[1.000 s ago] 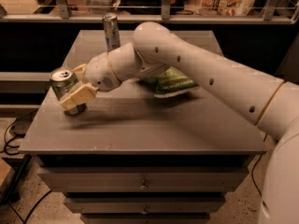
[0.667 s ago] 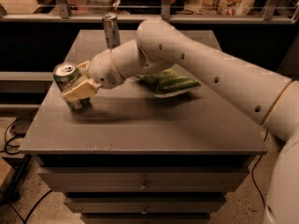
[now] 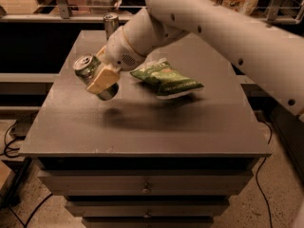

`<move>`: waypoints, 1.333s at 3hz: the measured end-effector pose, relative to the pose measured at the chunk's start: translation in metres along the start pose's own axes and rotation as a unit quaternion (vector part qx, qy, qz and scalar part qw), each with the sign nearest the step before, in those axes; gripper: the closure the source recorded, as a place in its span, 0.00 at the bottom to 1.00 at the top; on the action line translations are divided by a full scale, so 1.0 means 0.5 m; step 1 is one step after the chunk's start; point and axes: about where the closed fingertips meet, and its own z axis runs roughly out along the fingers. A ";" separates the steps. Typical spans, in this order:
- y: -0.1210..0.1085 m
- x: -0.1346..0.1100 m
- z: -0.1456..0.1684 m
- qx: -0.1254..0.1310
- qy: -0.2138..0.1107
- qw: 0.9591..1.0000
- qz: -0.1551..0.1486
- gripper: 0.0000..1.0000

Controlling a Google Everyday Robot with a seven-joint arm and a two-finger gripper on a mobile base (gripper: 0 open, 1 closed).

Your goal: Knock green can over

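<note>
Jaws pinch the green can (image 3: 86, 68): one tan pad lies across its side, while the opposite pad is hidden behind it. Gripper (image 3: 99, 80) sits left of the green chip bag (image 3: 166, 78), near it but not touching. Green can is tilted, silver top pointing up and away from the bag, its base clear of the tabletop (image 3: 180, 122) with a shadow beneath. White arm (image 3: 213, 23) passes above the bag. A slim silver can (image 3: 110, 23) stands upright behind and left of the bag.
</note>
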 end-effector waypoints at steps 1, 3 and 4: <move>-0.017 0.041 -0.056 0.029 0.100 0.994 -0.013 0.93; -0.016 0.118 -0.065 0.028 0.272 0.961 -0.039 0.53; -0.008 0.136 -0.049 0.017 0.307 0.950 -0.048 0.30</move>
